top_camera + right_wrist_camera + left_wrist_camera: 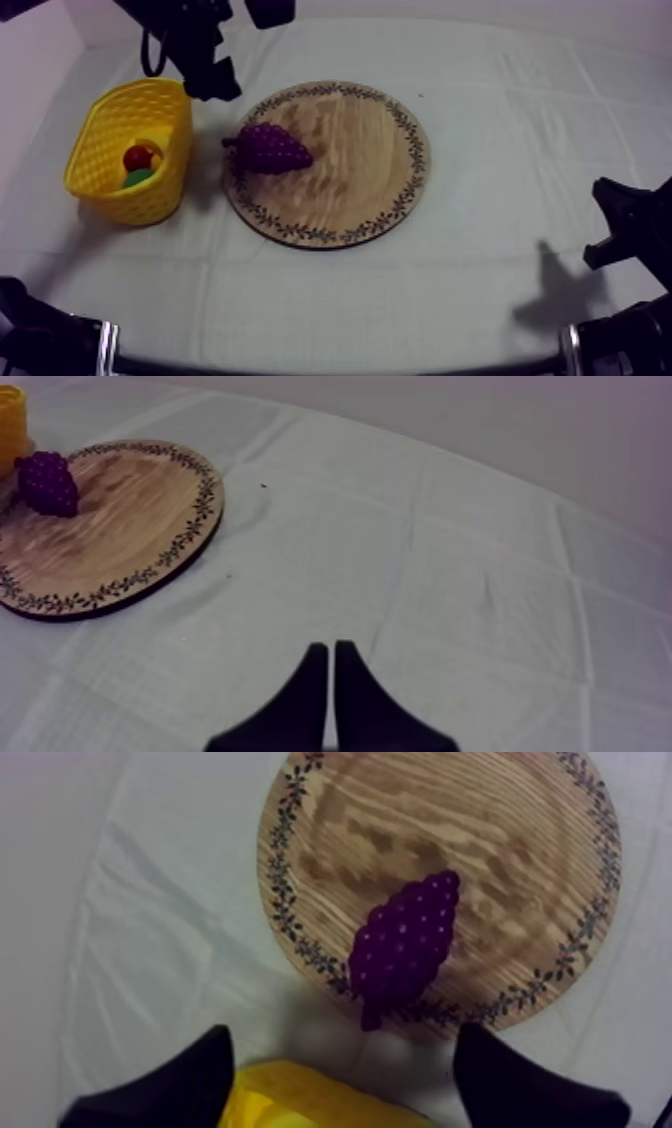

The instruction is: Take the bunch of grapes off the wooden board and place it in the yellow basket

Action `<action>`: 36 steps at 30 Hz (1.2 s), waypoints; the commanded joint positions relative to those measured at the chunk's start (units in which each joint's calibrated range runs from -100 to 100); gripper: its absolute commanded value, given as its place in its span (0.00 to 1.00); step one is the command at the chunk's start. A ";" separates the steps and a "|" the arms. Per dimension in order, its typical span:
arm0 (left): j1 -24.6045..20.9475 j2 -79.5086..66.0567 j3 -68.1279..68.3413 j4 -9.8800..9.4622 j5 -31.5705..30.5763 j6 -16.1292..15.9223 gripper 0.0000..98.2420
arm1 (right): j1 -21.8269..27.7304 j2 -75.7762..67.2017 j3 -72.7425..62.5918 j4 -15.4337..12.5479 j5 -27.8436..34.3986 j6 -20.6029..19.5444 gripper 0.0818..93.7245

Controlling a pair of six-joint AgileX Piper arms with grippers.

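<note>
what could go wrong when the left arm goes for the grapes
The bunch of grapes lies at the rim of the wooden board, stem toward the yellow basket: a finger may catch the rim or nudge the bunch away.
The basket stands close beside the board, partly under the open left gripper: a low swing could knock it.
It already holds a small red fruit, so the grapes might sit high.

Table (480,290) under grey-white cloth (560,110), cloth creased w/ grid of fold lines. 2 things sit directly on it: round wooden board (372,150), lying flat approx mid-table, leaf pattern round rim; yellow basket (98,150), upright, lattice walls, at table's left side, just beside board's left edge, thin strip of cloth btwn them, not touching
</note>
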 commanded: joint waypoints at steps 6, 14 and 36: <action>-0.31 1.18 0.81 0.42 0.56 -2.04 0.98 | 0.02 -0.01 -0.03 0.01 0.00 0.03 0.00; -0.38 4.29 8.94 0.04 -10.29 -3.80 0.97 | 0.02 -0.01 -0.03 0.01 0.00 0.00 0.00; -0.07 20.10 10.63 2.10 -27.84 -7.86 0.86 | 0.02 -0.01 -0.03 -0.01 0.00 -0.01 0.00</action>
